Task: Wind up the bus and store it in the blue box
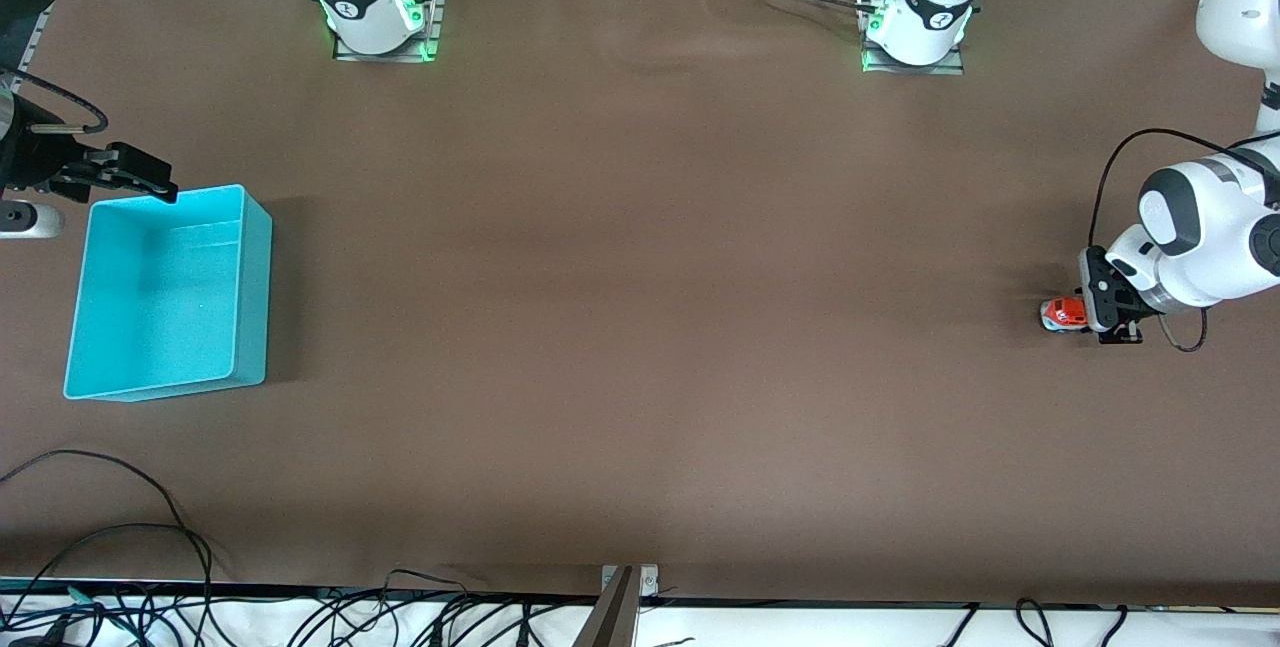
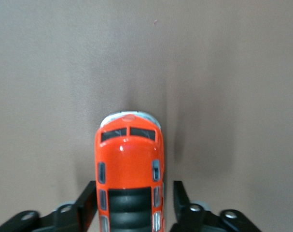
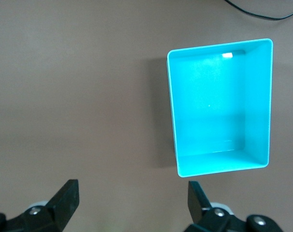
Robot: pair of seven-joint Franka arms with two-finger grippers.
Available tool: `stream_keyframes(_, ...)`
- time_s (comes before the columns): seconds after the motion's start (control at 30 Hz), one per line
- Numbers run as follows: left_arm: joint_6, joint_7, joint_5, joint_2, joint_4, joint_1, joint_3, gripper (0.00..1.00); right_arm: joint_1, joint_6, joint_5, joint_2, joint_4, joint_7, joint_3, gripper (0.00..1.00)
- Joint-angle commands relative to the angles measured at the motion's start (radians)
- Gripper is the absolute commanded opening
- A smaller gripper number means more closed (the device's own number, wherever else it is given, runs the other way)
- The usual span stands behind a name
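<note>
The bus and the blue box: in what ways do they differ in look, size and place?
The bus is orange-red, the blue box turquoise. The bus is far smaller than the blue box. The bus sits at the left arm's end of the table, between the left tool's fingers; the blue box lies at the right arm's end. Both rest on the table.

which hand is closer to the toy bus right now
Left. The left hand is down at the bus, one finger on each side of it. The right hand is at the table's right-arm end, by the blue box.
</note>
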Motion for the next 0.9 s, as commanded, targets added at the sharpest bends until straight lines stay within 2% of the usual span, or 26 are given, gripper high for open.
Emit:
stream_keyframes(0.0,-0.002,0.008,0.033,-0.014,0.019,0.010,-0.011,1.00,0.002,-0.003,0.007,0.003,0.015,0.007,-0.003,1.00)
stream_keyframes(0.17,-0.003,0.005,0.033,-0.036,0.019,0.010,-0.011,1.00,0.002,-0.004,0.007,0.003,0.015,0.007,-0.004,1.00)
stream_keyframes(0.43,-0.078,-0.044,0.030,-0.099,0.020,0.003,-0.030,1.00,0.002,-0.003,0.009,0.003,0.015,0.007,-0.003,1.00)
stream_keyframes(0.6,-0.189,-0.173,0.019,-0.126,0.059,0.003,-0.035,1.00,0.002,-0.003,0.009,0.003,0.015,0.007,-0.004,1.00)
stream_keyframes(0.87,-0.432,-0.425,0.019,-0.134,0.186,0.003,-0.112,1.00,0.002,-0.003,0.009,0.003,0.015,0.007,-0.003,1.00)
